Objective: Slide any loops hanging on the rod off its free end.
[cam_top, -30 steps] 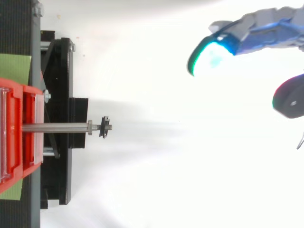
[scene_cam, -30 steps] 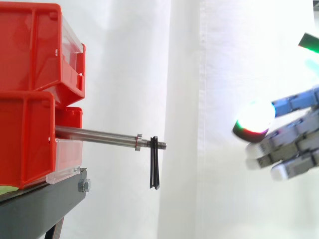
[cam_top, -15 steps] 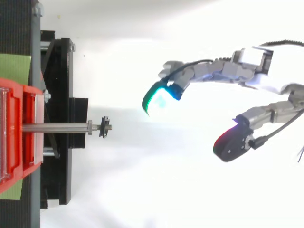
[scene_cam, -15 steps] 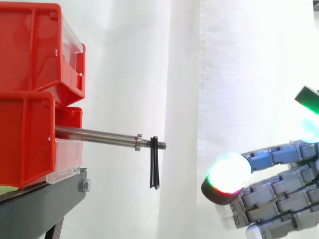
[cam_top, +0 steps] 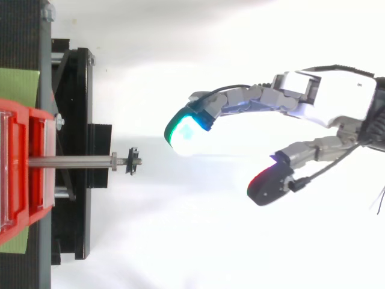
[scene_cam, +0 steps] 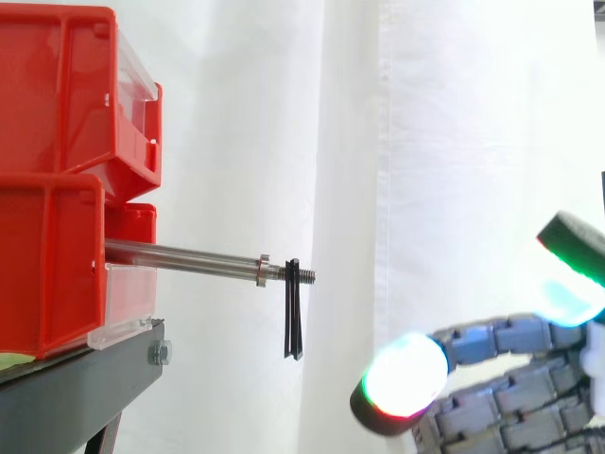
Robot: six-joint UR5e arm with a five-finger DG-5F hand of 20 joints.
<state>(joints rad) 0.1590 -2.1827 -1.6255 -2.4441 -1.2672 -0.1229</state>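
We see the fingers (cam_top: 240,99) of the hand (cam_top: 331,96) spread wide and only lightly bent, with a large gap between them, and nothing is held in it. The leading pad (cam_top: 183,129) glows green and cyan. In the top view it stands to the right of the free end of the rod (cam_top: 72,161), near it but clearly apart, and a little to one side of the rod's line. In the side view the hand (scene_cam: 501,340) sits low at the right, and its glowing pad lies below the rod's height.

The black loop (scene_cam: 293,322) hangs on the threaded tip of the rod, just past a small collar (scene_cam: 263,270) and close to the free end. Nothing touches the loop. The rod comes out level from the red bins (scene_cam: 57,170), which rest on the black stand (scene_cam: 76,388). A white curtain (scene_cam: 454,142) is behind everything.
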